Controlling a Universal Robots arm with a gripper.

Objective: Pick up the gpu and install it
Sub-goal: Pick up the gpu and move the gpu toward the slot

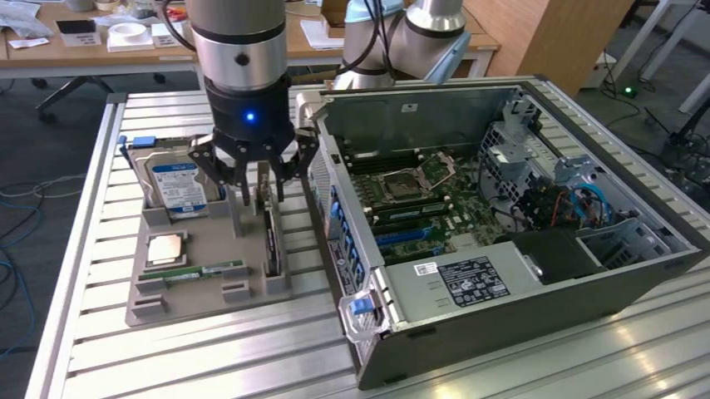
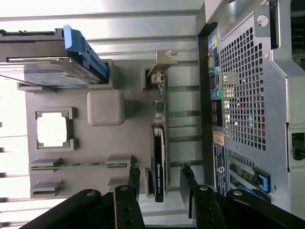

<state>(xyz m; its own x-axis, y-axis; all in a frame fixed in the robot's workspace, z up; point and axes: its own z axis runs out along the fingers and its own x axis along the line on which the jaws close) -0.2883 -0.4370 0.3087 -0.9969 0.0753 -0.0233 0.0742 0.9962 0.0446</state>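
The gripper [image 1: 258,193] hangs over the gpu [image 1: 269,241], fingers apart on either side of it. The gpu stands on edge in the grey tray [image 1: 205,249] beside the computer case [image 1: 500,291].

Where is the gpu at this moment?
The gpu stands on edge in the grey tray, at its edge toward the exterior view's right, beside the computer case, under the open hand.

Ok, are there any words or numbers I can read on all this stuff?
No text reads clearly.
Print on the white sticker on the computer case: too small.
The blue-white label on the hard drive: too small.
The green logo on the gpu: blurred, letters unreadable.
The stickers on the case's back: too small.
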